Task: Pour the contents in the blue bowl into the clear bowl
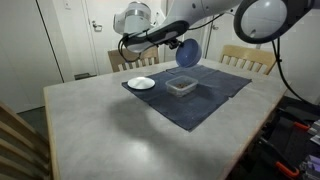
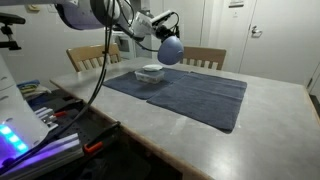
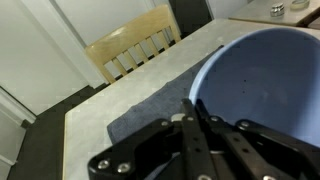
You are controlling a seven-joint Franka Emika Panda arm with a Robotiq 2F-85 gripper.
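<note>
Blue bowl hangs tipped on its side in the air over the grey table and its dark cloth, and we see the gripper clamped on its rim. Below it on the cloth we find the clear bowl, and left of that, in an exterior view, a small white plate.

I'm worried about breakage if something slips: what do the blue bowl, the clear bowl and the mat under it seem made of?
The blue bowl: probably plastic, matte, evenly coloured with a faint sheen. The clear bowl: likely thin transparent plastic; the mat shows through it. The mat: dark blue fabric by its dull, shine-free look, though too small to be sure.
</note>
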